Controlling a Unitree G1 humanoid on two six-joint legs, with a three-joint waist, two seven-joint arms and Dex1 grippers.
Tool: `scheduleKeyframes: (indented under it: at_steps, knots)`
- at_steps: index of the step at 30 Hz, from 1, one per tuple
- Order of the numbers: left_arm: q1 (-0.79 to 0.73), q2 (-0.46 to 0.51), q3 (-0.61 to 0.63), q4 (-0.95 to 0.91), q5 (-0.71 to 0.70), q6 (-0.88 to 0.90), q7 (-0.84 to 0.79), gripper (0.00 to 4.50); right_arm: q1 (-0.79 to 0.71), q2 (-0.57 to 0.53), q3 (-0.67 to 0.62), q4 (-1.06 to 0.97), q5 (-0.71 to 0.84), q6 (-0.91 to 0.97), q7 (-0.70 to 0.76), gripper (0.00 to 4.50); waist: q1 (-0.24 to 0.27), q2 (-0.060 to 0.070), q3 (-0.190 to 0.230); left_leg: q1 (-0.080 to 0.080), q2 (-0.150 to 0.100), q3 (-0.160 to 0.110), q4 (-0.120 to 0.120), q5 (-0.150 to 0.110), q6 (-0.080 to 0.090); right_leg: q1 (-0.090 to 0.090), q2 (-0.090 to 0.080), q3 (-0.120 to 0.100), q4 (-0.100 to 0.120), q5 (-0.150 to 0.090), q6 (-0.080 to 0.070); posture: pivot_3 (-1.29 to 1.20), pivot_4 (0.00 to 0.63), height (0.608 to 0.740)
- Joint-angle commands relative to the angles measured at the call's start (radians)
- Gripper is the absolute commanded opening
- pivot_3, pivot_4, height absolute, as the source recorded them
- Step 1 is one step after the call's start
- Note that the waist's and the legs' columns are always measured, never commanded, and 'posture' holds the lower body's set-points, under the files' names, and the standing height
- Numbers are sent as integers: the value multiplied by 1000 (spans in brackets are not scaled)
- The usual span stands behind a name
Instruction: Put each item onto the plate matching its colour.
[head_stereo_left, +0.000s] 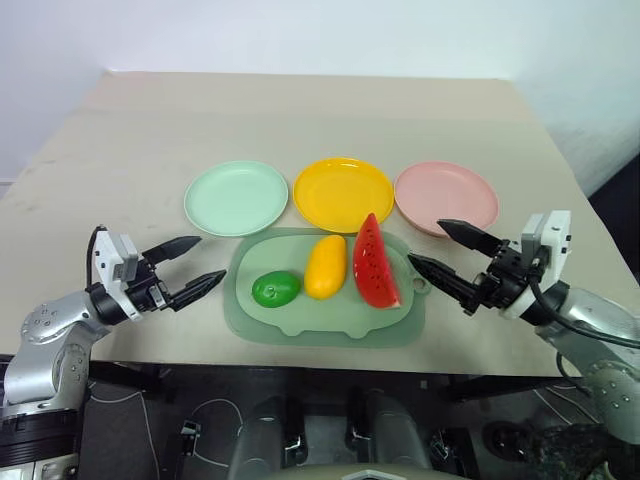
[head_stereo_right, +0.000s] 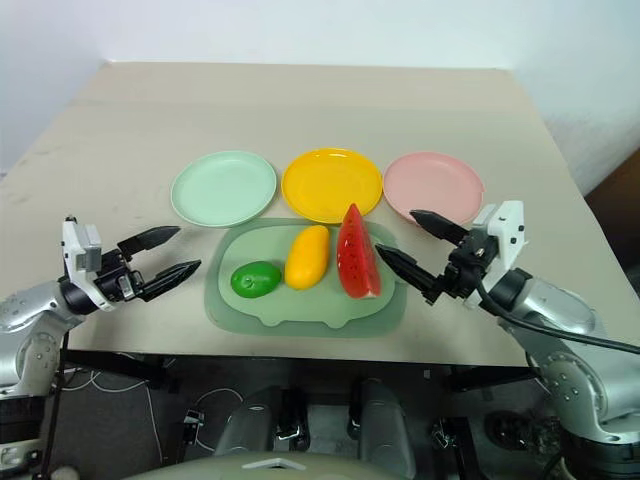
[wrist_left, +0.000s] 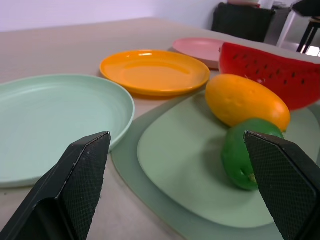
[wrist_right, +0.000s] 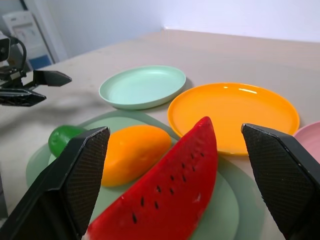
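Observation:
On a sage green mat near the table's front edge lie a green round fruit, a yellow mango and a red watermelon wedge, side by side. Behind the mat stand a mint green plate, a yellow plate and a pink plate, all bare. My left gripper hangs open just left of the mat, pointing at the green fruit. To the right of the mat my right gripper is open, facing the watermelon wedge. Neither holds anything.
The beige table stretches far behind the plates. Its front edge runs just below the mat, and its right edge lies close to my right arm. A pale wall stands behind the table.

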Motion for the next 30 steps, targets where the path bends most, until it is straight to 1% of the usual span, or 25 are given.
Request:
scheduleKeyframes:
  at_steps: [1, 8, 12, 16, 18, 22, 27, 30]
  knots:
    - [-12, 5, 4, -4, 2, -23, -6, 4485, -6, 7, 10, -36, -14, -34, -7, 4500, 0, 0, 0, 0, 0, 0, 0, 0, 0, 0, 0, 0, 0, 0, 0, 0, 150, 696]
    - [-37, 13, 3, 60, 6, -44, -37, 4485, -9, -12, 10, -34, -19, -45, 9, 4500, 0, 0, 0, 0, 0, 0, 0, 0, 0, 0, 0, 0, 1, 0, 0, 0, 150, 696]
    - [-47, 9, -2, 67, 6, -40, -43, 4485, -7, -59, -7, -31, -9, -12, 20, 4500, 2, 0, 0, 0, 0, 0, 0, 0, 0, 0, 0, 0, 1, 0, 0, 0, 150, 696]
    - [-51, -7, -26, 86, 30, -64, -50, 4485, -19, -140, -36, -17, 52, 91, 18, 4500, 2, 0, 0, 0, 0, 0, 0, 0, 0, 0, -1, 0, 1, 1, -1, 0, 150, 696]
    - [-46, -12, -38, 81, 36, -65, -43, 4485, -43, -168, -39, -14, 82, 148, -10, 4500, 1, 0, 0, 0, 0, 0, 1, 0, 0, 0, 0, 0, 1, 2, -3, 0, 150, 696]
    - [-41, -17, -44, 45, 29, -49, -29, 4485, -133, -176, -66, -15, 204, 234, -84, 4500, -2, 0, 0, 0, 0, 0, 1, 0, 0, 0, 0, 0, 2, 2, -3, 0, 150, 696]
    - [-30, -25, -52, 13, 34, -42, -2, 4485, -252, -190, -65, -21, 342, 343, -222, 4500, 0, 0, 0, 0, 0, 0, 1, 0, 0, 0, 0, 0, 2, 2, -3, 0, 150, 696]
    - [-29, -25, -61, -27, 30, -22, 23, 4485, -284, -212, -54, 12, 380, 412, -291, 4500, 2, 0, 0, 0, 0, 0, 1, 0, 0, 0, -1, 0, 2, 2, -3, 0, 150, 696]
